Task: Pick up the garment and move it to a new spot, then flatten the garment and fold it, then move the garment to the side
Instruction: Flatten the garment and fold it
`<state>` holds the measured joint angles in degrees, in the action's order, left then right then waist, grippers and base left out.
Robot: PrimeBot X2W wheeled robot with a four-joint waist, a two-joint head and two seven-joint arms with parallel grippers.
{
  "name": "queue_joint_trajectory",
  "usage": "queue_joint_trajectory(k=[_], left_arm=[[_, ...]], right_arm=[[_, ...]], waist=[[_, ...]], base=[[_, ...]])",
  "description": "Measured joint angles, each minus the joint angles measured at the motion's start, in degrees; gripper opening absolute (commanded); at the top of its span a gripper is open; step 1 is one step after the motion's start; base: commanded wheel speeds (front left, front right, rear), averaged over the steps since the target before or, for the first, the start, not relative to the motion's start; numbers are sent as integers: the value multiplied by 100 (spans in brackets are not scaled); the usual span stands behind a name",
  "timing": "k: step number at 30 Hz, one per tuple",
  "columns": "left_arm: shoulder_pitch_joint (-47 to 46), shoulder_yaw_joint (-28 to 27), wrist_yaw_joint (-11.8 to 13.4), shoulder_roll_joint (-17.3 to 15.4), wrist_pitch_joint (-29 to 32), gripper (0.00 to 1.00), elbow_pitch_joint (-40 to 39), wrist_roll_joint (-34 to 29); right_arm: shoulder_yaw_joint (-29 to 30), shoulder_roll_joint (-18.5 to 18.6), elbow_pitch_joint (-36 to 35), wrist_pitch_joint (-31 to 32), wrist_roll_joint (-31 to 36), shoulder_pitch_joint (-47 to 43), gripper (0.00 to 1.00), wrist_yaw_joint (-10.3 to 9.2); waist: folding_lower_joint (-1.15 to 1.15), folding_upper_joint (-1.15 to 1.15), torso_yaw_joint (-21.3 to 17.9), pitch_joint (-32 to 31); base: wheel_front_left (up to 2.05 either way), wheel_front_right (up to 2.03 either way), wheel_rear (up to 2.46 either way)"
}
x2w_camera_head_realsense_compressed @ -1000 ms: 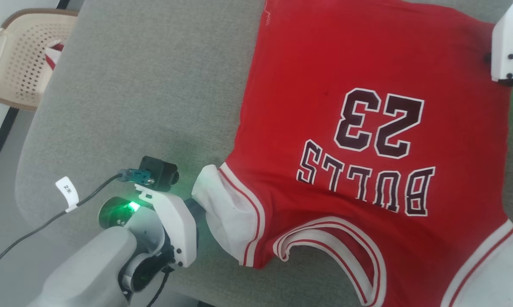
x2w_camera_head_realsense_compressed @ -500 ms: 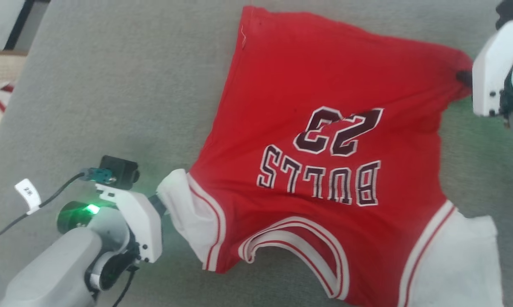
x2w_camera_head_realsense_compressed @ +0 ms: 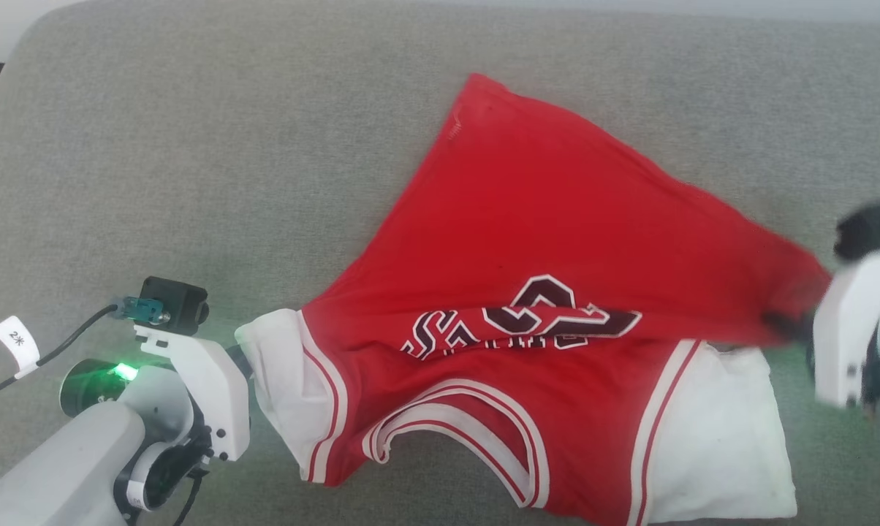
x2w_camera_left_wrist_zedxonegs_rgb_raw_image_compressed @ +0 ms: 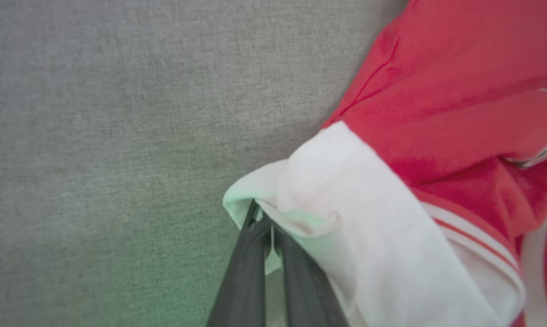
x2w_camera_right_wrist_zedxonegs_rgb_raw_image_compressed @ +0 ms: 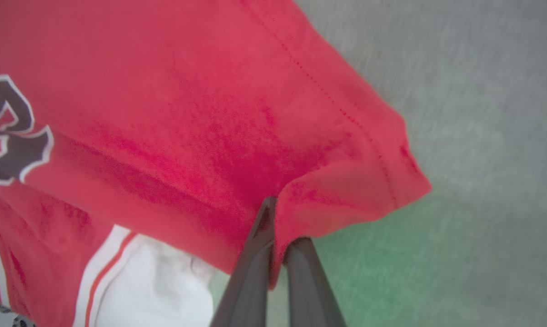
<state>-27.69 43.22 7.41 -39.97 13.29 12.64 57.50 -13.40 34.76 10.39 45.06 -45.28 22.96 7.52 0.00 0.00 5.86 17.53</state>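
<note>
The garment (x2w_camera_head_realsense_compressed: 550, 256), a red jersey with white sleeves, lies on the grey cushion, its lower corner lifted and pulled over the dark chest lettering, which is partly covered. My left gripper (x2w_camera_head_realsense_compressed: 244, 358) is shut on the white sleeve at the left; in the left wrist view its fingers (x2w_camera_left_wrist_zedxonegs_rgb_raw_image_compressed: 255, 254) pinch the sleeve edge of the garment (x2w_camera_left_wrist_zedxonegs_rgb_raw_image_compressed: 337, 204). At the right, my right gripper (x2w_camera_head_realsense_compressed: 787, 325) is shut on the red hem corner. The right wrist view has the red cloth of the garment (x2w_camera_right_wrist_zedxonegs_rgb_raw_image_compressed: 237, 136) clamped between that gripper's fingers (x2w_camera_right_wrist_zedxonegs_rgb_raw_image_compressed: 260, 254).
The grey cushion (x2w_camera_head_realsense_compressed: 213, 168) spreads under everything, with bare fabric to the left and behind the garment. A cable with a white tag (x2w_camera_head_realsense_compressed: 16, 340) runs off the left wrist. The cushion's rounded back edge (x2w_camera_head_realsense_compressed: 38, 22) lies at the top left.
The camera has shifted, and the basket has left the picture. My right gripper has drawn the red hem corner toward the collar end, folding the body over the number and lettering. The left gripper keeps the sleeve.
</note>
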Motion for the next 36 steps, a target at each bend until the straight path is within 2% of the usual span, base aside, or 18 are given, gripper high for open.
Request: queue_joint_trajectory(k=[6, 12, 13, 14, 15, 16, 21, 27, 32, 36], left_arm=[[10, 2, 24, -46, 33, 0, -78, 1], [5, 0, 23, -56, 56, 0, -76, 10], [5, 0, 19, -56, 56, 0, -68, 11], [2, 2, 13, -54, 56, 0, -57, 12], [2, 3, 11, -54, 56, 0, -42, 12], [3, 5, 3, -51, 56, 0, -30, 15], [12, 12, -10, -46, 49, 0, -4, 44], [81, 40, 9, -57, 49, 0, -32, 46], [81, 101, 14, -13, 62, 0, -114, 44], [44, 147, 14, 76, 74, 0, -148, 13]], right_arm=[[805, -610, -595, -57, 315, -1177, 0, 0], [1135, -1199, -411, -283, 717, -1299, 0, 3], [1125, -1232, -358, -304, 837, -1270, 7, 4], [1101, -1244, -331, -305, 911, -1238, 38, 5], [1107, -1280, -310, -312, 911, -1221, 87, 5], [1112, -1307, -318, -320, 912, -1220, 100, 3], [1068, -1317, -634, -283, 964, -1233, 100, 7], [1200, -1133, -1591, -219, 1029, -1180, 100, -4], [994, -1078, -2168, -181, 1137, -672, 100, -4], [650, -964, -2078, -464, 1366, 96, 100, -4]], waist=[[0, 0, -73, 17], [0, 0, -105, 79], [0, 0, -107, 79], [0, 0, -108, 77], [0, 0, -112, 71], [0, 0, -116, 60], [0, 0, -143, -5], [0, 0, -159, -127], [0, 0, -57, -129], [0, 0, 75, -90]], base=[[0, 0, 0], [0, 0, 0], [0, 0, 0], [0, 0, 0], [0, 0, 0], [0, 0, 0], [0, 0, 0], [0, 0, 0], [0, 0, 0], [0, 0, 0]])
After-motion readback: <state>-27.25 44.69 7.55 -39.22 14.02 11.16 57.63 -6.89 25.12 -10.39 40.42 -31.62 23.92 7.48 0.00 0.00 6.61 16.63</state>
